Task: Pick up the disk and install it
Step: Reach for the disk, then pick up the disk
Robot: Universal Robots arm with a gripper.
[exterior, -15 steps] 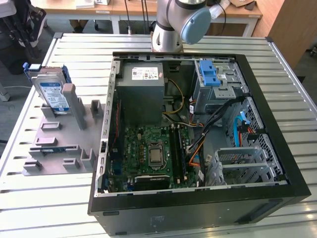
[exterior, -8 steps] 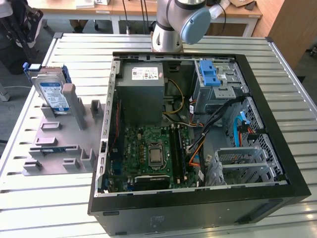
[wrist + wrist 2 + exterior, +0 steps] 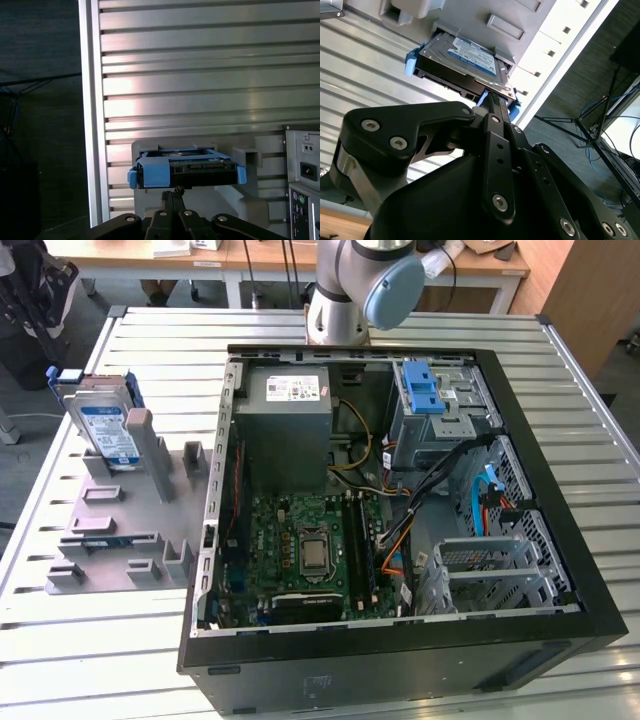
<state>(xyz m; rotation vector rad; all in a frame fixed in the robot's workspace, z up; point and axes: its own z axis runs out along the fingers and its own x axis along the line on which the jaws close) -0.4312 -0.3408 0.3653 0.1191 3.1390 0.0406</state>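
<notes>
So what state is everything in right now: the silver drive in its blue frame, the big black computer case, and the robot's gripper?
Silver rectangular hard disk in blue plastic frame: standing on edge in the grey slotted stand, not picked up.
Black tower computer case: lying on its side, side panel off, insides exposed.
Black gripper: shut, holding nothing, apart from the disk.

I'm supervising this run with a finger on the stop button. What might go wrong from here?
1. The hand is shut and in line with the disk; advancing like that might knock it rather than grip it.
2. The disk stands tilted among posts of the grey holder; a skewed lift may snag its blue frame.
3. Loose black cables cross the open case and might catch the disk.
</notes>
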